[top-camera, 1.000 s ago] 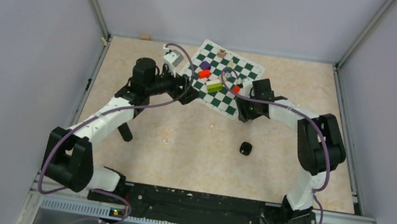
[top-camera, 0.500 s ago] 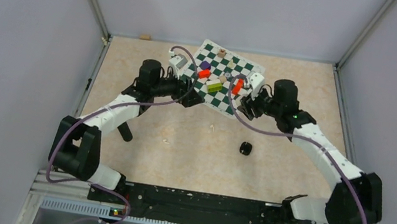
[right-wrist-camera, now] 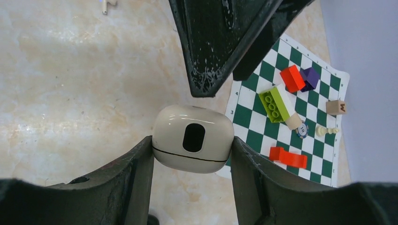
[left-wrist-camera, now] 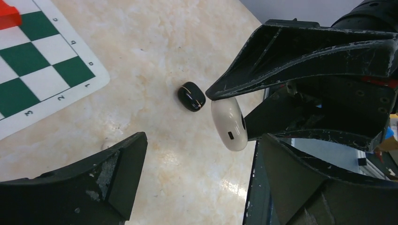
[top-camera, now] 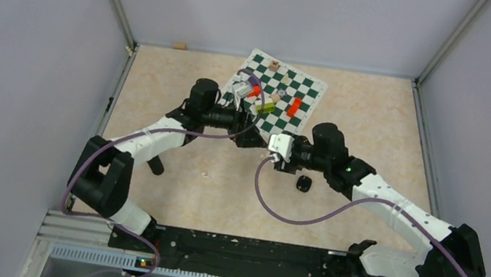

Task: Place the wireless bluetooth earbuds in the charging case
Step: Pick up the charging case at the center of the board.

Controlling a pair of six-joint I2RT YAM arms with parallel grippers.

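Note:
A glossy black pod with a thin gold line lies on the table and also shows in the left wrist view (left-wrist-camera: 191, 96). My right gripper (right-wrist-camera: 192, 146) is shut on the charging case, a white rounded pod (right-wrist-camera: 193, 161) that has a seam, a black oval mark and a small port; this pod also shows in the left wrist view (left-wrist-camera: 228, 123). My left gripper (left-wrist-camera: 202, 145) is open and empty, facing the right gripper (top-camera: 265, 147) tip to tip, with its fingers (right-wrist-camera: 211, 47) just beyond the white pod. Small white earbuds are in view.
A green-and-white chessboard (top-camera: 311, 89) lies at the back, carrying red blocks (right-wrist-camera: 292, 78) (right-wrist-camera: 287, 157), a green-and-white block (right-wrist-camera: 277, 103), a purple block (right-wrist-camera: 309, 77), a wooden cube (right-wrist-camera: 336, 107) and small chess pieces. The enclosure walls rise on three sides.
My right arm swung from the chessboard down and left to mid-table, now facing the left gripper. My left gripper moved right along the board's near edge. The black pod stayed put.

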